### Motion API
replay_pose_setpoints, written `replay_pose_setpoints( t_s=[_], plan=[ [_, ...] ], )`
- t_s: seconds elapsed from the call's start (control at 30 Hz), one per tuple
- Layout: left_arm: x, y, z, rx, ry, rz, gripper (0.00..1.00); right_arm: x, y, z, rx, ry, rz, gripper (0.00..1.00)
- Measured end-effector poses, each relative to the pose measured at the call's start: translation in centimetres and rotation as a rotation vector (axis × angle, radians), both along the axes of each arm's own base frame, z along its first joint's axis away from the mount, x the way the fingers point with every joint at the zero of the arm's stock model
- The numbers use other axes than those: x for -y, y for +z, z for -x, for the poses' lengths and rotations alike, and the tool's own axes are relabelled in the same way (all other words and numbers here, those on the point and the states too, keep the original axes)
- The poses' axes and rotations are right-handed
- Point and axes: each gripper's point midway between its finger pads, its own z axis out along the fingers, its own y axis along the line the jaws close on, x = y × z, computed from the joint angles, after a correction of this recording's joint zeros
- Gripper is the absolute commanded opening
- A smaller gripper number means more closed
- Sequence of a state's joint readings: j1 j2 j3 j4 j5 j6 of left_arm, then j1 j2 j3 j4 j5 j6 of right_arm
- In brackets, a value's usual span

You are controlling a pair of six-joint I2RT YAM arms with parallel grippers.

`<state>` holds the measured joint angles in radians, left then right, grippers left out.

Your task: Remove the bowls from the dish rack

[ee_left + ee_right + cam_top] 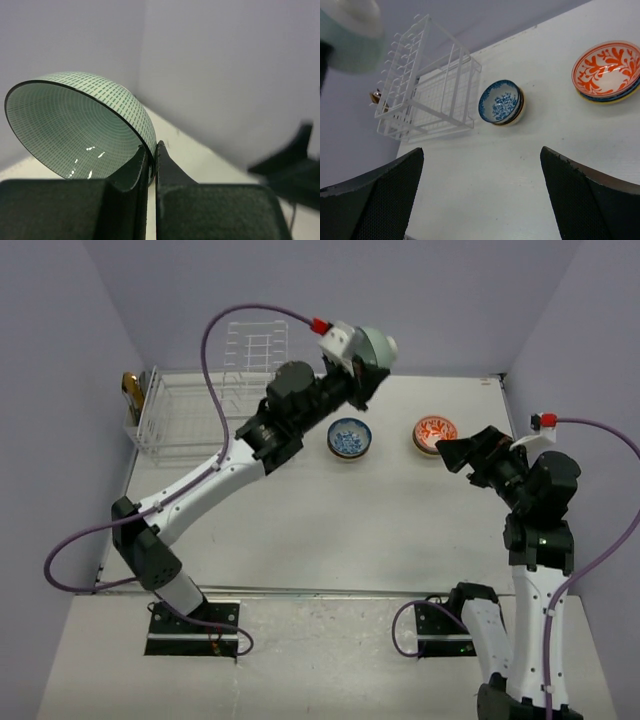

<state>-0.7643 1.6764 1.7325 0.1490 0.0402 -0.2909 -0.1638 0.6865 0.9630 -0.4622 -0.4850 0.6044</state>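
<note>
From above, your left pincer (364,368) is raised over the far side of the table (330,520), clamped on a green bowl (377,343). The dish rack (195,410) stands at the far left corner. A blue bowl (349,437) and an orange bowl (435,432) sit apart to its right, and your right pincer (452,453) hangs just beside the orange one.

In the left wrist view, the fingers (167,165) pinch the green bowl's rim, one inside and one outside.

In the right wrist view, your right pincer gapes wide, gripping nothing, above the table, with the rack near the blue bowl.
</note>
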Motion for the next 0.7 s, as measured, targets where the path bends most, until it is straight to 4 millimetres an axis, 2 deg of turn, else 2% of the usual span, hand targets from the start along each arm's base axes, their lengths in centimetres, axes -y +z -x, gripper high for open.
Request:
replay_pose_setpoints(
  t_s=[0.07, 0.17, 0.3, 0.37, 0.43, 0.53, 0.63, 0.7],
  plan=[
    [1.9, -3.9, 4.6, -0.001, -0.083, -0.125, 0.0, 0.4, 0.9, 0.2, 0.012, -0.025, 0.013, 0.99],
    [2.8, -11.0, 9.3, -0.017, -0.165, -0.327, 0.0, 0.5, 1.8, 0.6, 0.021, -0.033, 0.03, 0.98],
    [1.6, -22.4, 14.3, -0.087, -0.248, -0.635, 0.0, -0.5, 1.3, 0.5, -0.009, 0.042, 0.025, 0.91],
    [0.1, -27.7, 17.1, -0.128, -0.299, -0.786, 0.0, -1.3, 0.1, 0.1, -0.055, 0.088, 0.016, 0.91],
    [-1.4, -31.7, 19.8, -0.161, -0.361, -0.919, 0.0, -3.3, -1.8, -0.2, -0.131, 0.162, 0.022, 0.91],
    [-2.9, -34.6, 23.1, -0.177, -0.439, -1.049, 0.0, -7.7, -5.0, 0.6, -0.254, 0.323, 0.07, 0.91],
    [-3.3, -35.0, 25.0, -0.157, -0.484, -1.101, 0.0, -10.9, -8.6, 1.6, -0.377, 0.423, 0.155, 0.88],
    [-3.4, -34.8, 26.0, -0.141, -0.503, -1.116, 0.0, -11.7, -10.6, 2.0, -0.446, 0.441, 0.209, 0.83]
  ],
)
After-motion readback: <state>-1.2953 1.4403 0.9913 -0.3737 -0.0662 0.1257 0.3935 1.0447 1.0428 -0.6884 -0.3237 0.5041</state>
